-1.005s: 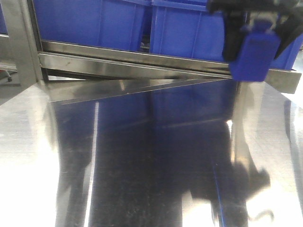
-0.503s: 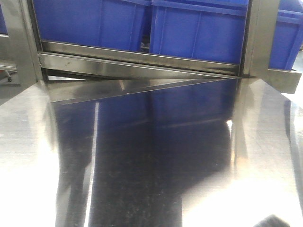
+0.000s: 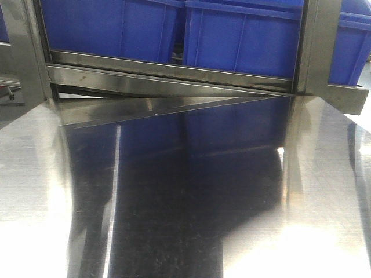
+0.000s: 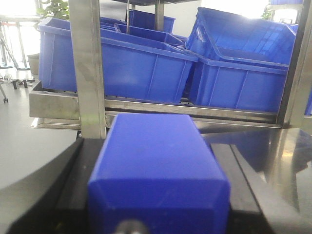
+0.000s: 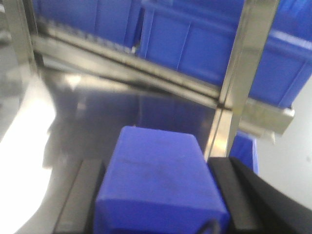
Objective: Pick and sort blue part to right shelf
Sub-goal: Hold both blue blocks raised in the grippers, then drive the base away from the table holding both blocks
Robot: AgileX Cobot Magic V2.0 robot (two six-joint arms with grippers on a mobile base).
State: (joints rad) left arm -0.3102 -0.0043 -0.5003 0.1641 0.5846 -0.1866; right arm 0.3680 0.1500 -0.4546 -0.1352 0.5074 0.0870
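In the left wrist view a blue part (image 4: 157,170), a smooth blue block, fills the space between black fingers (image 4: 73,185); my left gripper (image 4: 151,146) is shut on it. Another blue part (image 5: 158,183) sits between the black fingers (image 5: 229,195) of my right gripper (image 5: 158,163), which is shut on it. Both face the right shelf (image 3: 174,72), a brushed-steel rack holding large blue crates (image 3: 243,35). Neither gripper shows in the front view.
A reflective steel table (image 3: 174,202) runs up to the rack's front rail. Steel uprights stand close ahead: one post (image 4: 87,73) before the left gripper, another post (image 5: 239,83) just right of the right gripper. Blue crates (image 4: 243,78) sit side by side behind the rail.
Two seconds ago my right gripper held its blue part at the front view's upper right, against the rack. It has since left that view, and its dark reflection on the table is gone.
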